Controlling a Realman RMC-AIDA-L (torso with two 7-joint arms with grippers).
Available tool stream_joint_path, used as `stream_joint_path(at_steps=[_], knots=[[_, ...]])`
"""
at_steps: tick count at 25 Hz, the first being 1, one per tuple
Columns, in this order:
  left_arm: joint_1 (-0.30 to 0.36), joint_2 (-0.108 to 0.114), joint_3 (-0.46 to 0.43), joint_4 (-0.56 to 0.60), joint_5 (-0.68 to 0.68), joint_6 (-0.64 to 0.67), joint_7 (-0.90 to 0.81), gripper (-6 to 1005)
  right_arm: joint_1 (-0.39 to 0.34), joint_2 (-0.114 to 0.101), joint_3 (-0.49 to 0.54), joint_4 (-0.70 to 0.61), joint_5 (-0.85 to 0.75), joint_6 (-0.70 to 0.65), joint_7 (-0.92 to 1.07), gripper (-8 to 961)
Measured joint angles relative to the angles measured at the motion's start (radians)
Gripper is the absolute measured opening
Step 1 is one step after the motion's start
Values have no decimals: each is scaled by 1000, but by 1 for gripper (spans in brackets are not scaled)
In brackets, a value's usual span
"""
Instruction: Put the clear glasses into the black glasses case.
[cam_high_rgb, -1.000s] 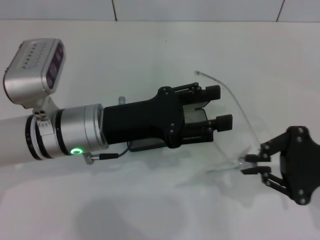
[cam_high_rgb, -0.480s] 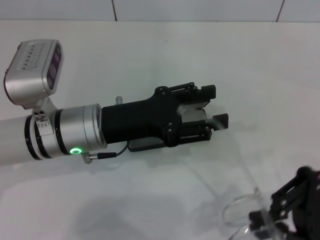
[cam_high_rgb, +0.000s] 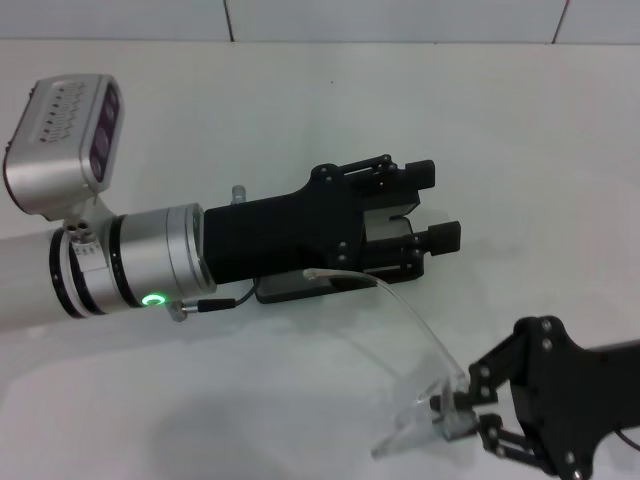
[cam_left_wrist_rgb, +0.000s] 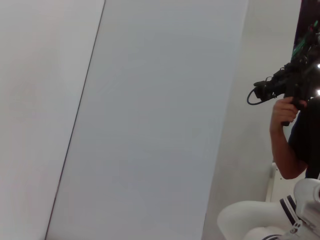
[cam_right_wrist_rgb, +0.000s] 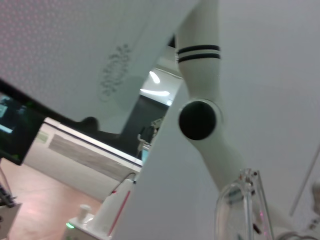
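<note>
Right gripper (cam_high_rgb: 462, 418): nearest, low right; pinched shut on the clear glasses (cam_high_rgb: 425, 400), lens at its fingertips, one arm reaching toward the left gripper.
Left gripper (cam_high_rgb: 425, 207): mid-scene above the table (cam_high_rgb: 300, 90); fingers apart, empty.
Black glasses case (cam_high_rgb: 290, 289): mostly hidden beneath the left gripper; open or shut unclear.
Progress: glasses lifted, insertion remains.

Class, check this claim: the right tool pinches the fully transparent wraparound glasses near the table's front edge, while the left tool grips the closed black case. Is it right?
One slip: the head view shows the black rectangular glasses case under the left tool, whose fingers are open and grip nothing. The right tool does pinch the fully transparent wraparound glasses.
</note>
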Motion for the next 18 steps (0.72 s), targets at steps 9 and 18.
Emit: stream_joint_path(at_steps=[9,18], knots=[[1,-2,3,0,-1,1,9,734,5,1,0,1,65,87,82,115],[-4,-2,5,1,-1,1,10,735,15,2,-1,2,82,155,107,123]])
